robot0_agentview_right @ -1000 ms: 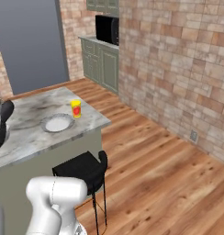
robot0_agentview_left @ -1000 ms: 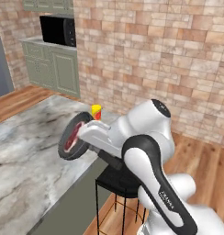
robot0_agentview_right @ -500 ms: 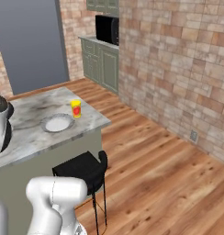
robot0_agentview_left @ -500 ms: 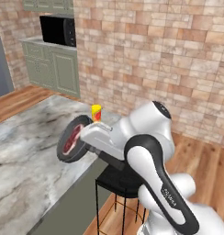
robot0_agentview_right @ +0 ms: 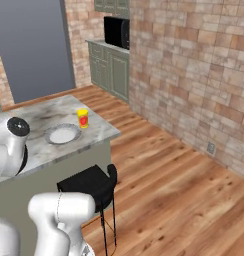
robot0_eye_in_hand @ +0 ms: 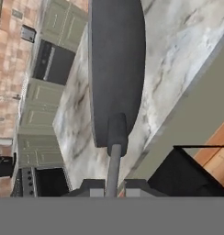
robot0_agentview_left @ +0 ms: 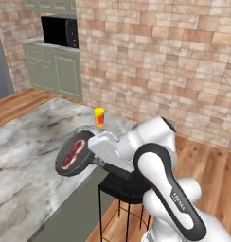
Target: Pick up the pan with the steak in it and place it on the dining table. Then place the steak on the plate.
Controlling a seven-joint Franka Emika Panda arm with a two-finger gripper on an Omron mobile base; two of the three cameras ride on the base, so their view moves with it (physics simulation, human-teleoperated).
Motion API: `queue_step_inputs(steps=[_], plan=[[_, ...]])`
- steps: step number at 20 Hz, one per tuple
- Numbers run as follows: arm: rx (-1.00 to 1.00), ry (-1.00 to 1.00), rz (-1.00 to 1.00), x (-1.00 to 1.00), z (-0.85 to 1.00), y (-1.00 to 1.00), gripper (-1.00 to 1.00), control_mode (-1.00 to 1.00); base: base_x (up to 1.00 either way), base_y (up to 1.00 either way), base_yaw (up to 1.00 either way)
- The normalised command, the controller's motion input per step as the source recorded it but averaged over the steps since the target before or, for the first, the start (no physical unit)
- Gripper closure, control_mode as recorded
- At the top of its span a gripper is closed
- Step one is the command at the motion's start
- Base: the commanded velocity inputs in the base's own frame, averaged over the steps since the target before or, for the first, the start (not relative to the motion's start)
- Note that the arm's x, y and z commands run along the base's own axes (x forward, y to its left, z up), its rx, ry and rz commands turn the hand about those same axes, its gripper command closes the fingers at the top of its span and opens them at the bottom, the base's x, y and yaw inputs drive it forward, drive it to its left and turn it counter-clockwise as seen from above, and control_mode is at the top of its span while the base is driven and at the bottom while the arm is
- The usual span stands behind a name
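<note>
Left base view: gripper clamps the round dark frying pan holding the red marbled steak, tilted above the grey-white marble dining table; setting down and plating remain.

Tilted pan holding steak

The pan sits left of centre in the left base view, tilted above the tabletop, with the steak in it; the cup stands behind it, upper right; in the right base view the plate lies just left of the cup; a stool stands below the tabletop edge.
</note>
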Motion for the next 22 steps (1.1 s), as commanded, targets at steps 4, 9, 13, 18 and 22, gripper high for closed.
queue_step_inputs(steps=[4, 9, 13, 18, 22], plan=[[0.13, 0.08, 0.00, 0.16, -0.54, 0.00, 1.00, -1.00, 0.00, 0.00, 0.00], [0.13, 0.08, 0.00, 0.39, -0.50, 0.00, 1.00, -1.00, 0.00, 0.00, 0.00], [0.16, 0.08, 0.00, 0.38, -0.61, 0.00, 1.00, -1.00, 0.00, 0.00, 0.00], [0.15, 0.07, 0.00, 0.42, -0.56, 0.00, 1.00, -1.00, 0.00, 0.00, 0.00], [0.08, 0.04, -0.01, 0.32, -0.35, 0.05, 1.00, -1.00, 0.00, 0.00, 0.00]])
